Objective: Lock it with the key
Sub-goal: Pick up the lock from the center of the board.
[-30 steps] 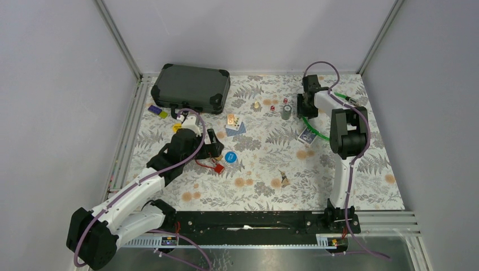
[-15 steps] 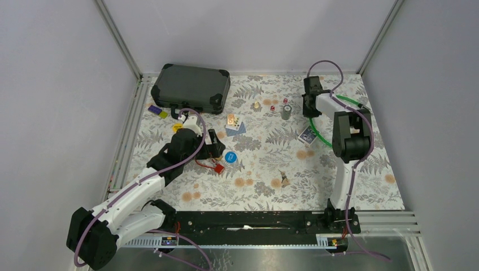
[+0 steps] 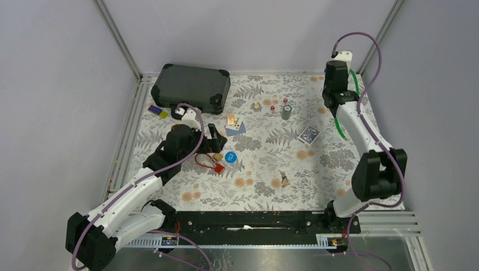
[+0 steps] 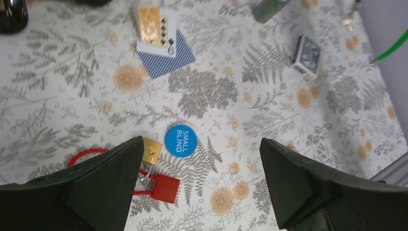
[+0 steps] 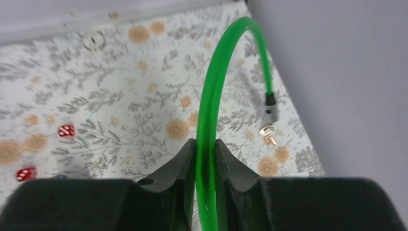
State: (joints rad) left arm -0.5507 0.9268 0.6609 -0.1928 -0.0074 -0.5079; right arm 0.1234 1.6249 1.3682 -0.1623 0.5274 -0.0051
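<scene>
Top external view: the left pincer (image 4: 201, 144) is held well above the middle-left of the counter (image 3: 339, 169). The right pincer (image 5: 204, 147) is raised near the far right corner, well apart from it.

Left pincer: jaws stand wide and hold nothing. The left wrist view shows a brass padlock (image 4: 151, 150) lying flat just beside the tip of the left finger, on its inner side. Finger and padlock do not touch. A red cable (image 4: 86, 154) loops out from the padlock and partly passes under that finger. A red tag (image 4: 166, 187) lies just nearer than the padlock, between the fingers. A blue round chip (image 4: 181, 140) lies right beside the padlock, in the gap between the fingers and closer to the left one. Ahead of this pincer lie some playing cards (image 4: 163, 48). Ahead and to its right is a card box (image 4: 306, 49).

Right pincer: jaws are narrow, pinched on a green cord (image 5: 211, 96). The cord rises from between the fingers, arches forward and comes down to the right of the pincer. A small key (image 5: 267, 133) hangs from the metal fitting at the cord's free end, ahead and to the right of the fingers, close to the side wall. Whether the key touches the counter cannot be told. Two red dice (image 5: 66, 130) lie off to the left of this pincer.

Key and padlock are well apart, one with each pincer. A dark case (image 3: 192, 87) lies closed beyond the left pincer, at the far left of the counter.
</scene>
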